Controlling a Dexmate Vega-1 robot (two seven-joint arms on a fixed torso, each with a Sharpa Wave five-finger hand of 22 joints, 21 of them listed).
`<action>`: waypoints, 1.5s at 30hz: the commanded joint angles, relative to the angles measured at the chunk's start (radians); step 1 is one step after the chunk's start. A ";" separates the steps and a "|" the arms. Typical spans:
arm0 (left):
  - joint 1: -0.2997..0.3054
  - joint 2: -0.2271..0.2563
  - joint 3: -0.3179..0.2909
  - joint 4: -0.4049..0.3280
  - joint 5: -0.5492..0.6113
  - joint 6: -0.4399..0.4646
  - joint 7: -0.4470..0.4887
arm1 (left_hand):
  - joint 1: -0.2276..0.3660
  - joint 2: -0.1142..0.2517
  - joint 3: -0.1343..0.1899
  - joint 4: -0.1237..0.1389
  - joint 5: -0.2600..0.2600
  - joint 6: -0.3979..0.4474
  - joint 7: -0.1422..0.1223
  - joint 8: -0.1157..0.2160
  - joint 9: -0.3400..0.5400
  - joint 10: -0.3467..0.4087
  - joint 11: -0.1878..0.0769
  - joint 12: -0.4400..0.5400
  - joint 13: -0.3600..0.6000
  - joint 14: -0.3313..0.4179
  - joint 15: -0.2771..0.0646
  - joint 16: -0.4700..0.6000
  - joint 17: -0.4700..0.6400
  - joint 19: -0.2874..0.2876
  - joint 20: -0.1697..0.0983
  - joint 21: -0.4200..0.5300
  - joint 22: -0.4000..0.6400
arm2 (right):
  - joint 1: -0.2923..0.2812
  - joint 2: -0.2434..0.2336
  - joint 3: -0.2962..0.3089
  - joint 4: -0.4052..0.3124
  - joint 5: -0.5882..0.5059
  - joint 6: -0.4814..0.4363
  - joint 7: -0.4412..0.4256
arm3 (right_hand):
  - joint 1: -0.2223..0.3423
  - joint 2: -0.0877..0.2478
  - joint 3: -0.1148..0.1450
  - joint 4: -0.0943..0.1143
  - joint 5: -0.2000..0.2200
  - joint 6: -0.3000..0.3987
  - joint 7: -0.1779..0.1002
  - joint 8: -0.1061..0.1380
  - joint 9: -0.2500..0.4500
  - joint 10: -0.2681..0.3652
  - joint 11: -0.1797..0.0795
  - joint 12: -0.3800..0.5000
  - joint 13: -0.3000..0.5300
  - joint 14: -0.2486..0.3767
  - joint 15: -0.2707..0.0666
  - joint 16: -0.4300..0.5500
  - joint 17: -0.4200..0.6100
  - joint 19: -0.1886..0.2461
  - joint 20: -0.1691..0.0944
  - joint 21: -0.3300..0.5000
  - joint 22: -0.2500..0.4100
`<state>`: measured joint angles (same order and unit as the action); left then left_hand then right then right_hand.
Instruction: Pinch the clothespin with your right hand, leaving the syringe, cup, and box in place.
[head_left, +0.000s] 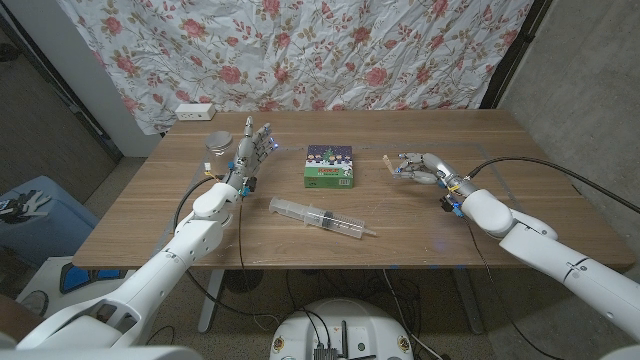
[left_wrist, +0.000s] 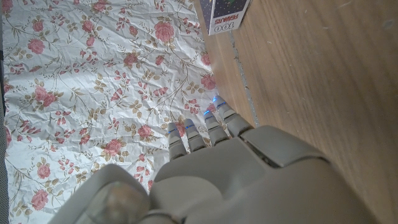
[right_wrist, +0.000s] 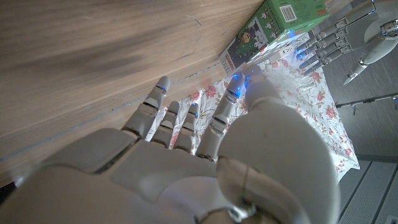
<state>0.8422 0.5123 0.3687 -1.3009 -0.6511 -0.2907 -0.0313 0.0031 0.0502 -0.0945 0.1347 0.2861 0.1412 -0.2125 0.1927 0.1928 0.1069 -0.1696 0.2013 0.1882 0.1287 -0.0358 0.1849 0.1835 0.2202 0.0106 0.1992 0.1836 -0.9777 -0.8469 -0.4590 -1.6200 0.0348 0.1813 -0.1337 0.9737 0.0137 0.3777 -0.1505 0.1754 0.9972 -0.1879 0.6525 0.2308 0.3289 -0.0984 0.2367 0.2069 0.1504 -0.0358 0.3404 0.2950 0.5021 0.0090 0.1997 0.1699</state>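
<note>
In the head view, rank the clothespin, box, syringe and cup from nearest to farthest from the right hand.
From the right hand:
1. Clothespin, at its fingertips.
2. Box, mid-table toward the left arm.
3. Syringe, nearer the front edge; close to the box's rank.
4. Cup, beyond the left hand.

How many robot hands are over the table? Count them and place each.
2. The left hand is raised beside the cup, left of the box. The right hand is right of the box, at the clothespin.

Wooden table (head_left: 420, 225): box (head_left: 330, 167), syringe (head_left: 318, 216), cup (head_left: 218, 143) and power strip (head_left: 194, 111) are laid on it.
</note>
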 joint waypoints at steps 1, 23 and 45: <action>0.000 0.000 0.000 -0.001 0.000 0.001 0.000 | 0.001 0.011 0.000 0.006 0.004 0.000 -0.009 0.006 0.005 0.003 -0.007 0.006 0.002 0.005 -0.010 0.005 0.004 0.007 -0.002 0.007 0.002 | 0.000 0.006 0.001 0.010 0.005 0.016 0.000 | 0.004 0.006 -0.002 -0.003 0.006 0.043 -0.016 -0.004 0.004 0.010 0.001 0.003 0.002 0.011 -0.009 0.008 0.004 0.010 -0.002 0.003 0.004; 0.000 0.001 0.000 -0.001 0.000 0.001 0.000 | 0.001 0.011 0.000 0.006 0.004 0.000 -0.009 0.006 0.005 0.004 -0.007 0.006 0.002 0.005 -0.010 0.005 0.004 0.005 -0.001 0.007 0.002 | -0.002 -0.005 0.001 -0.011 0.020 -0.010 0.028 | 0.006 -0.001 -0.008 -0.009 0.004 0.004 -0.032 -0.026 0.000 -0.014 0.017 -0.013 0.003 -0.009 0.010 0.002 0.008 0.001 0.001 -0.001 0.005; -0.001 0.000 0.000 0.000 0.000 0.001 0.000 | 0.001 0.011 0.000 0.006 0.004 0.000 -0.009 0.006 0.005 0.002 -0.007 0.006 0.002 0.005 -0.010 0.005 0.004 0.006 -0.001 0.007 0.002 | 0.025 -0.007 -0.010 0.005 0.026 -0.013 0.060 | 0.003 -0.005 -0.017 -0.007 0.003 -0.052 -0.033 -0.054 -0.002 -0.028 0.020 -0.021 0.004 -0.021 0.022 -0.001 0.012 -0.005 0.016 -0.002 0.005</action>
<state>0.8423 0.5127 0.3682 -1.3022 -0.6514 -0.2895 -0.0315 0.0031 0.0502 -0.0945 0.1347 0.2861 0.1412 -0.2125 0.1927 0.1928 0.1069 -0.1695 0.2013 0.1882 0.1287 -0.0358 0.1849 0.1835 0.2202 0.0106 0.1992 0.1836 -0.9642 -0.8520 -0.4643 -1.6203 0.0565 0.1710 -0.0886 0.9738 0.0132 0.3627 -0.1573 0.1776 0.9495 -0.2199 0.6026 0.2251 0.3088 -0.0784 0.2158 0.2068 0.1340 -0.0194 0.3395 0.3045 0.4908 0.0199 0.1997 0.1699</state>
